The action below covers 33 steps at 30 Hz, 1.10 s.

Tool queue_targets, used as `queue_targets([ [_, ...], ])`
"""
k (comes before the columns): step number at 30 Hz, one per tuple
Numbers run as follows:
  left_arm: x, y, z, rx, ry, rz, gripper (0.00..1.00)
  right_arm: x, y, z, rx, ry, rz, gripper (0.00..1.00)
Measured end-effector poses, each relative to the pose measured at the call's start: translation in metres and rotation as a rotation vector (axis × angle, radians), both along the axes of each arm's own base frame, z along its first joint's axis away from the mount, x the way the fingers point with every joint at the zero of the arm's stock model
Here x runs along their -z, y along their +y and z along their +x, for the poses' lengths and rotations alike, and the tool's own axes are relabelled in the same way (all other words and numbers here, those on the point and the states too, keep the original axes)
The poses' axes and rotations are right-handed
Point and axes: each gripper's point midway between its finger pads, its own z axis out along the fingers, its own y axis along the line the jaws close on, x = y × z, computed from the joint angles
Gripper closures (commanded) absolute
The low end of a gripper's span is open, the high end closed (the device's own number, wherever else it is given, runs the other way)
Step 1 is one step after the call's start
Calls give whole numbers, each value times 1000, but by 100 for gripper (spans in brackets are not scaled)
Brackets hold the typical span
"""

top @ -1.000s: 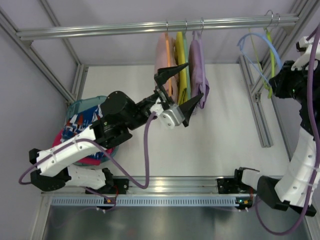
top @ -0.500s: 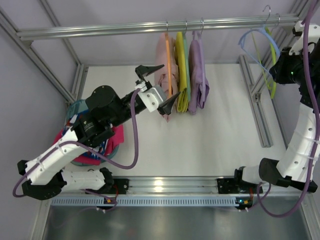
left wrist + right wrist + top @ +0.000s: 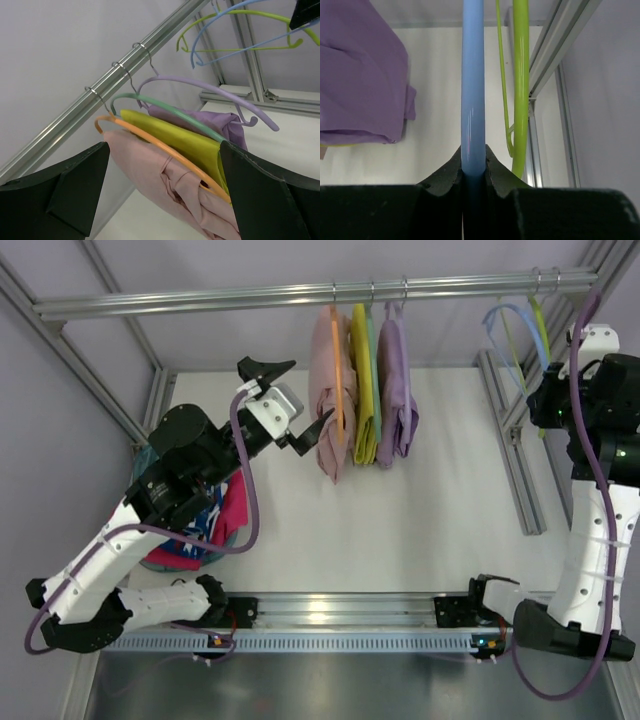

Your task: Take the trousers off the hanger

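Left arm (image 3: 100, 555) and right arm (image 3: 598, 540): white link shells, black joint housings, external purple cable (image 3: 245, 510). Left gripper (image 3: 313, 387): black wedge-shaped fingers (image 3: 75, 195), white block (image 3: 275, 405) behind them.

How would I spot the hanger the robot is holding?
Find the long metal rail across the top and follow it to its right end, past the hangers full of clothes. Bare hangers hang there, and the one you want is the thin light-blue hanger, pinched in the right gripper. The yellow-green hanger beside it is not held by anything.
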Motion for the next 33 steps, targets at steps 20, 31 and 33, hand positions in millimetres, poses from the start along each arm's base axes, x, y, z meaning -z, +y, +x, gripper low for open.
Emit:
queue_targets([
  [20,40,95,41,-249,326,-259,2,48,-17,-1,117,-39,8,50],
  [31,151,181,27,-571,610,-234,2,-3,41,-62,-176,-117,19,1],
  [33,176,187,27,-619,671,-159,2,-5,56,-73,-259,-109,22,1],
])
